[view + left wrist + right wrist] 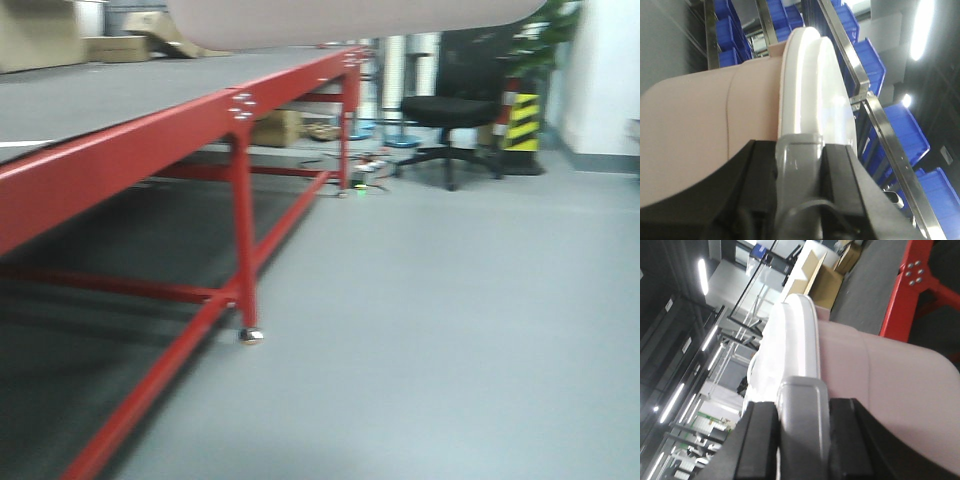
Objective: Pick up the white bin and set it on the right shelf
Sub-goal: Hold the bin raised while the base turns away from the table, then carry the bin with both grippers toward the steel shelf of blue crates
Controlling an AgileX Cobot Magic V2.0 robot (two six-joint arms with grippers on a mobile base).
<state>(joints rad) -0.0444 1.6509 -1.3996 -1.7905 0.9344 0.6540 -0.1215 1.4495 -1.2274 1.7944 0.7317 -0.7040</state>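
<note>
The white bin (700, 115) hangs in the air between both arms, carried by the grey handles at its ends. My left gripper (799, 150) is shut on one grey handle (798, 175), below the white lid (812, 85). At the other end my right gripper (804, 407) is shut on the second grey handle (801, 395), with the pinkish bin wall (880, 375) to its right. In the front view only the bin's underside (340, 20) shows at the top edge. A steel rack (880, 117) stands behind the lid; I cannot tell whether it is the right shelf.
A red-framed table (240, 105) with a grey top runs along the left, its leg on a caster (250, 336). Blue bins (900, 135) fill the steel rack. A black office chair (455, 105) and a yellow-black striped post (522, 120) stand at the far right. Grey floor (450, 330) stretches ahead.
</note>
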